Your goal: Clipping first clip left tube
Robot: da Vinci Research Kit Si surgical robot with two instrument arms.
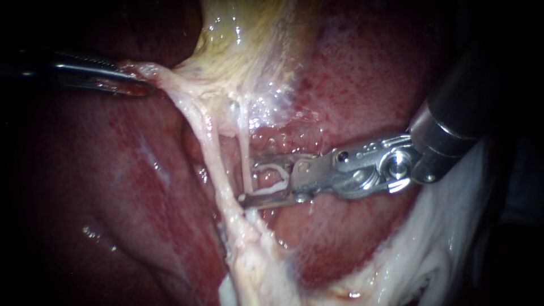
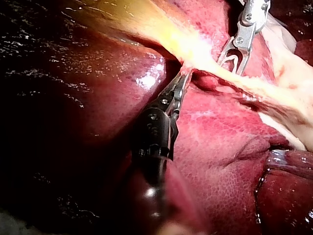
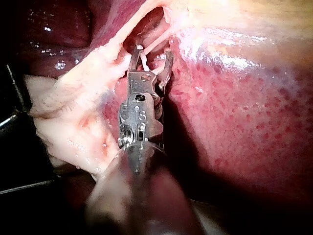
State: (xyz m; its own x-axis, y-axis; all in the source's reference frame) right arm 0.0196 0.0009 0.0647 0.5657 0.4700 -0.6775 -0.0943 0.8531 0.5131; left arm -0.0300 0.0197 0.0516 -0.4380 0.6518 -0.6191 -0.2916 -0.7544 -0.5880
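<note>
My right instrument (image 1: 245, 180) comes in from the right with its jaws open, and a white clip (image 1: 286, 177) sits inside them. A thin pale tube (image 1: 244, 141) runs down between those jaws. A thicker pale strand (image 1: 207, 147) lies just past the tips, to the tube's left. In the right wrist view the jaws (image 3: 152, 51) straddle the thin tube (image 3: 145, 59). My left instrument (image 1: 141, 85) enters from the left. Its jaws are shut on pale tissue (image 1: 161, 73) at the lower end of the yellowish gallbladder (image 1: 243, 39) and pull it taut; the left wrist view shows this grip (image 2: 185, 73).
Red liver (image 1: 351, 73) lies behind and around the tubes. Pale fatty tissue (image 1: 442, 243) spreads under my right instrument's shaft at the lower right. The two strands merge into a whitish band (image 1: 255, 260) lower down.
</note>
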